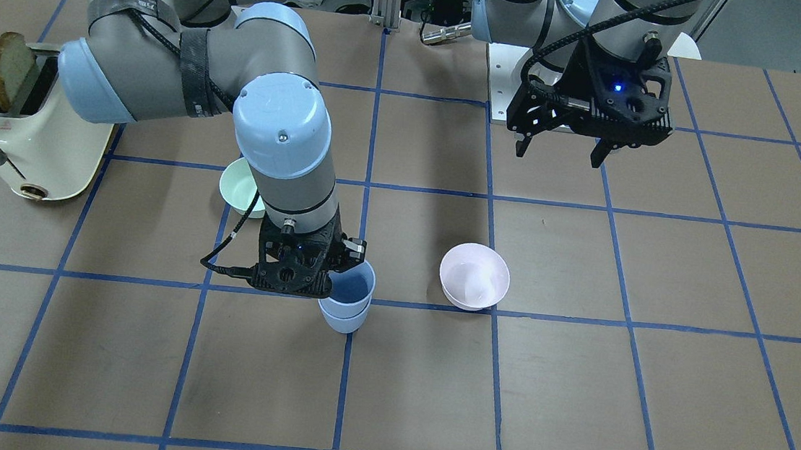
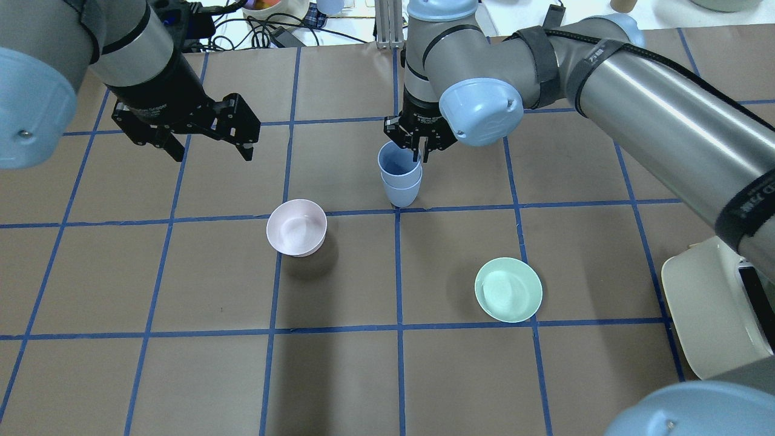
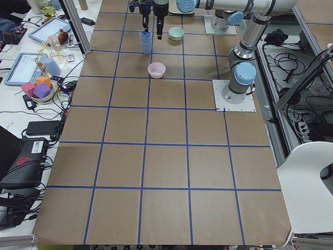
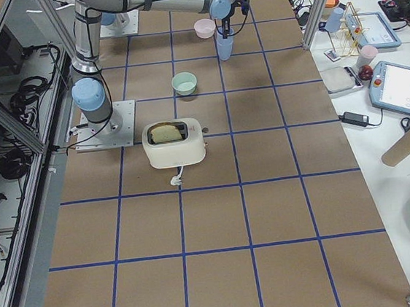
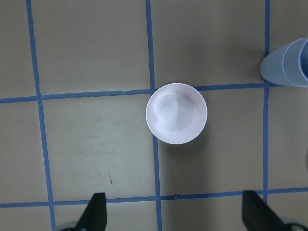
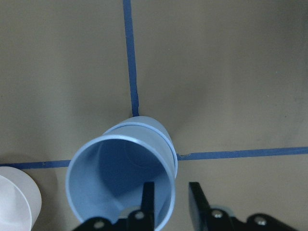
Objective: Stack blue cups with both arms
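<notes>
The two blue cups are nested, one inside the other, and stand upright on a blue tape line; the upper cup (image 2: 396, 163) sits in the lower cup (image 2: 401, 192). The stack also shows in the front view (image 1: 346, 307) and the right wrist view (image 6: 115, 178). My right gripper (image 2: 419, 154) is low over the stack, one finger (image 6: 148, 197) inside the upper cup's rim and one outside, with small gaps to the wall, so it is open. My left gripper (image 2: 213, 154) is open and empty, raised above the table, away from the cups.
A pale pink bowl (image 2: 296, 227) sits near the stack, directly below my left wrist camera (image 5: 176, 113). A mint-green bowl (image 2: 508, 289) lies under my right arm. A cream toaster (image 1: 31, 142) holding a slice of toast stands at the table's right end.
</notes>
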{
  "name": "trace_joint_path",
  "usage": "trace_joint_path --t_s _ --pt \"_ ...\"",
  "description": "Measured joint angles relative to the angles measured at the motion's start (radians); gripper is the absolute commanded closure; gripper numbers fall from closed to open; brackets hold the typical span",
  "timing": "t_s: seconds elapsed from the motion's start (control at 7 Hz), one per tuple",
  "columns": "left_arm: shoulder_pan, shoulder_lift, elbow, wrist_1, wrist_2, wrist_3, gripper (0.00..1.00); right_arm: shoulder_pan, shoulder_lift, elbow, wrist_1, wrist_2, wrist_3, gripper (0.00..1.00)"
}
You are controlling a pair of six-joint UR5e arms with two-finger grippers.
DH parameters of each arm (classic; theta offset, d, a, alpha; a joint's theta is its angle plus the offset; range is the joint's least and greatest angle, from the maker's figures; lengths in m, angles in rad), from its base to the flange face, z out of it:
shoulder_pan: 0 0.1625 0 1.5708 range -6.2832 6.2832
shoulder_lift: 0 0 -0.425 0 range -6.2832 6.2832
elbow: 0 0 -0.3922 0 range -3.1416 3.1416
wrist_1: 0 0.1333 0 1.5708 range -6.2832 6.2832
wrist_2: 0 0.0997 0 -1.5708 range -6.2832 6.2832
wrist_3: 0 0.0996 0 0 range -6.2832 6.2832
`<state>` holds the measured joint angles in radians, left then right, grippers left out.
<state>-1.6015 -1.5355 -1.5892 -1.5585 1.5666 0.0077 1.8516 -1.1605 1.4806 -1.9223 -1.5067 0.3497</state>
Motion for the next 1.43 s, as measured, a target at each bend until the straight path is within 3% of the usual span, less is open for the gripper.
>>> trace_joint_path --t_s 0.29,0.43,0.71,1.14,1.43 --pt "0.0 0.0 0.0 0.0 0.0 0.0 0.0 -0.033 -0.008 -0.054 0.019 -0.012 -0.013 0.24" --pt "0.0 -0.001 -0.001 0.0 -0.001 -0.001 0.0 -0.077 -0.013 -0.102 0.07 -0.017 -0.035 0.1" --pt "0.0 -0.002 -0.001 0.0 -0.003 -0.005 0.0 -0.216 -0.078 -0.168 0.204 -0.029 -0.182 0.0" --pt "0.0 -0.003 -0.002 0.0 -0.003 -0.006 0.0 -0.34 -0.24 -0.171 0.402 -0.042 -0.42 0.0" --pt "0.0 -0.003 -0.002 0.0 -0.003 -0.006 0.0 -0.35 -0.268 -0.154 0.415 -0.039 -0.448 0.0"
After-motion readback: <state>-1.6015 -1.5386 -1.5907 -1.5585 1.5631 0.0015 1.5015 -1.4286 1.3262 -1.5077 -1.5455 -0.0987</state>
